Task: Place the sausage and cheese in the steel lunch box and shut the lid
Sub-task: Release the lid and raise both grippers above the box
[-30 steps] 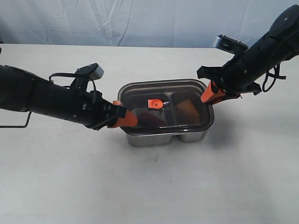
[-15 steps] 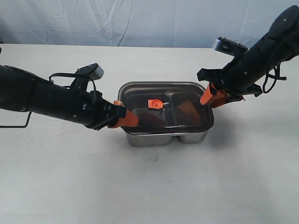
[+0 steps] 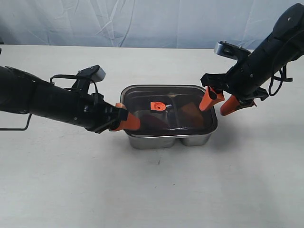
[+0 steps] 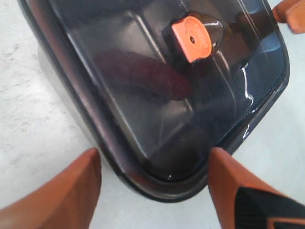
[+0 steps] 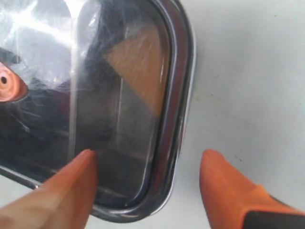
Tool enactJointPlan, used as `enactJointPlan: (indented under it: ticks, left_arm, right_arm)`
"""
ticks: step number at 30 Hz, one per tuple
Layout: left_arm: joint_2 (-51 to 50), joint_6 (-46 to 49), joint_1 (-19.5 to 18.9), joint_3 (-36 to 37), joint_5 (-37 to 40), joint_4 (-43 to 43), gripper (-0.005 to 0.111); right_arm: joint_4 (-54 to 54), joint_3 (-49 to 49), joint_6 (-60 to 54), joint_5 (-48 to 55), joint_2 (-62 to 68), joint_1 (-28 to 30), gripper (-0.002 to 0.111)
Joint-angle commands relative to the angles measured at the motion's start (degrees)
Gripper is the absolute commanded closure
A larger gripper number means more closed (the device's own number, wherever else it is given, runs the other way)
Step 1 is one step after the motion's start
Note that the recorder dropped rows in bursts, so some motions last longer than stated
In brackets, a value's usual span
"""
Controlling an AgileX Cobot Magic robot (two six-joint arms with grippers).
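Observation:
The steel lunch box (image 3: 168, 139) stands mid-table with the dark translucent lid (image 3: 183, 121) lying on it, orange valve (image 3: 157, 106) at its centre. Through the lid the red sausage (image 4: 143, 76) shows in one compartment and the orange cheese (image 5: 138, 67) in the other. My left gripper (image 3: 125, 119) is open at the box's left end, and its fingers (image 4: 62, 191) flank a lid corner (image 4: 167, 167). My right gripper (image 3: 218, 102) is open at the right end. One of its fingers (image 5: 66, 191) is over the lid and the other is beyond the steel rim (image 5: 183, 95).
The white table (image 3: 156, 190) stretches bare in front of the box and on both sides. A pale wrinkled cloth backdrop (image 3: 142, 21) hangs behind the far edge. Both black arms reach in from the sides.
My right gripper has opened and let go of the lid's right edge, then drawn back slightly. The lid now lies flat on the box. The left arm has stayed put.

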State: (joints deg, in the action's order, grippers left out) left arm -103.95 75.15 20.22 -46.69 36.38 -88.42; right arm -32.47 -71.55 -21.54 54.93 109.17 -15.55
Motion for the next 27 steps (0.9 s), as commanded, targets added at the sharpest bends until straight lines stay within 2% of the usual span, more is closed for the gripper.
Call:
enactJointPlan:
  ticks: [1, 8, 12, 14, 15, 16, 17, 18, 19, 21, 23, 26, 27]
  left_arm:
    - [2.06, -4.63, -0.91, -0.15, -0.16, 6.88, 0.045]
    - [5.04, -14.77, -3.06, -0.15, -1.37, 18.04, 0.046]
    - [8.07, -18.89, -4.88, -0.15, -0.03, 20.66, 0.053]
    - [11.35, -18.56, -5.89, -0.15, 0.1, 18.8, 0.065]
    - [13.71, -15.72, -5.89, -0.15, -0.26, 15.46, 0.072]
    - [14.69, -13.9, -5.76, -0.42, 0.05, 13.32, 0.076]
    - [15.97, -9.33, -5.27, -1.0, 1.46, 7.82, 0.082]
    - [16.26, -6.16, -4.75, -1.42, 2.06, 5.04, 0.086]
    - [16.14, 0.2, -3.36, -1.98, 2.32, 1.2, 0.093]
    - [14.68, 5.99, -1.12, -2.34, -0.42, -0.59, 0.105]
    - [12.96, 7.02, 0.25, -2.34, -3.85, 1.79, 0.107]
    - [11.17, 7.44, 0.41, -3.27, -18.47, 1.54, 0.107]
    - [10.64, 7.59, 0.41, -3.91, -21.02, 1.54, 0.107]
  right_arm:
    - [1.53, -0.31, 0.74, 0.68, -4.38, 0.07, 0.048]
    - [0.85, -0.31, 1.63, 0.4, -7.82, 0.07, 0.048]
    - [-0.31, -0.31, 1.63, 0.51, -9.21, 0.07, 0.05]
    - [-1.11, -0.31, 1.2, 0.51, -9.63, 0.07, 0.065]
    - [-3.13, -0.11, -1.01, 0.51, -9.63, 0.07, 0.079]
    - [-4.4, -0.11, -2.84, 0.51, -9.63, -0.27, 0.087]
    - [-5.33, -0.11, -4.6, 0.02, -9.63, -1.28, 0.102]
    - [-5.33, -0.11, -5.01, -0.86, -9.63, -2.1, 0.109]
    - [-5.1, -0.11, -5.59, -2.6, -9.63, -4.05, 0.107]
    - [-3.58, -0.11, -5.73, -5.87, -9.63, -6.26, 0.106]
    - [-2.09, -0.11, -5.73, -7.3, -9.51, -7.43, 0.106]
    - [-2.06, -0.11, -5.73, -6.36, -9.41, -7.54, 0.106]
    - [-2.06, -0.11, -5.73, -6.04, -9.41, -7.54, 0.106]
